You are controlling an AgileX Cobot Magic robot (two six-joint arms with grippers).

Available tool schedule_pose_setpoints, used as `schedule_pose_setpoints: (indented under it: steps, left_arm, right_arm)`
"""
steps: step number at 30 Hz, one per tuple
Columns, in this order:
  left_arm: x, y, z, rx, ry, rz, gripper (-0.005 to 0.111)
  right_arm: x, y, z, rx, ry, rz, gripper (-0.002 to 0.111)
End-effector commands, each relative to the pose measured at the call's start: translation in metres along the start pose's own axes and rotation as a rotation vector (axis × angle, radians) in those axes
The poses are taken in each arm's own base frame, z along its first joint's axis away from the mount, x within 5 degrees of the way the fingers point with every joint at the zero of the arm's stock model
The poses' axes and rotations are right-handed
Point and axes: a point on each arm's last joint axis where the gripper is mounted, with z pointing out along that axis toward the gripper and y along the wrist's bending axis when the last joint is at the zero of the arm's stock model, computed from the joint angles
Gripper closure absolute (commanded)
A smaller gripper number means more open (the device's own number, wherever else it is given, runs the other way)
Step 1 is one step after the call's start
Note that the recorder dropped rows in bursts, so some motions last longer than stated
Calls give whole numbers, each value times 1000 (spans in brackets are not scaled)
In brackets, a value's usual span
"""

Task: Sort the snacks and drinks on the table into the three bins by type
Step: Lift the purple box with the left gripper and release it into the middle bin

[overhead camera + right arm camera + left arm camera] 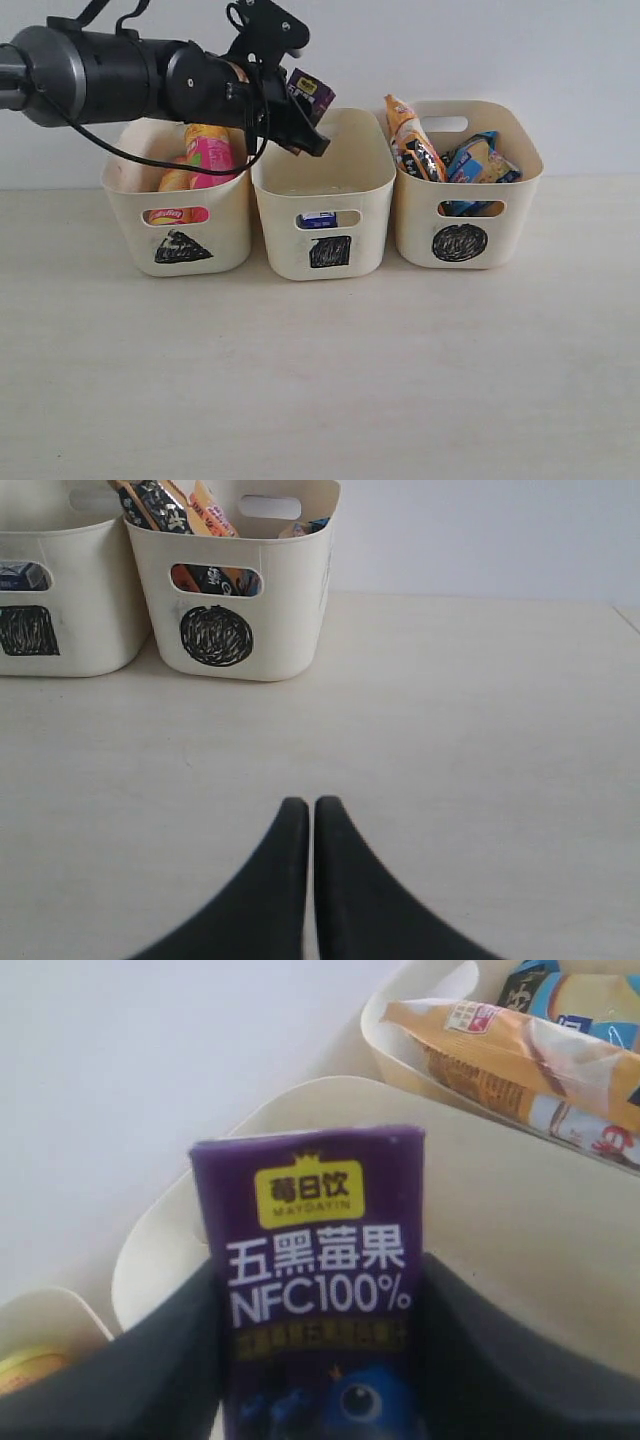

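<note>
One purple carton [315, 1290] in left claw [303, 125]

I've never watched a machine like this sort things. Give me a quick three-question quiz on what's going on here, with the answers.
1. True or false: the left gripper holds a purple carton.
2. The carton hangs over the bin marked with a: A triangle, B square, C circle.
3. Fill in: the right gripper hangs over the table with its jaws ____.
Key: 1 true; 2 B, the square bin; 3 shut.
</note>
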Motion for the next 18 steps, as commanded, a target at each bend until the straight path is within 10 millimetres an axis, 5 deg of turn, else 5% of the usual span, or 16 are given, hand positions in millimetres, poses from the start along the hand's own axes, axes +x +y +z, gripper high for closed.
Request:
schedule_pose_setpoints:
  steps: [1,6,13,18]
  left_arm:
    - [-2,3,5,-32,-59,-12,102]
    - [5,0,13,-33,-56,-12,97]
    - [7,0,16,-42,-71,-13,36]
    - [6,0,16,-45,-77,-12,26]
  right_arm:
    - [1,0,0,3,-8,-5,109]
    - [1,0,0,3,-8,-5,109]
    - [1,0,0,3,-8,-5,109]
    - [1,0,0,3,-8,-7,109]
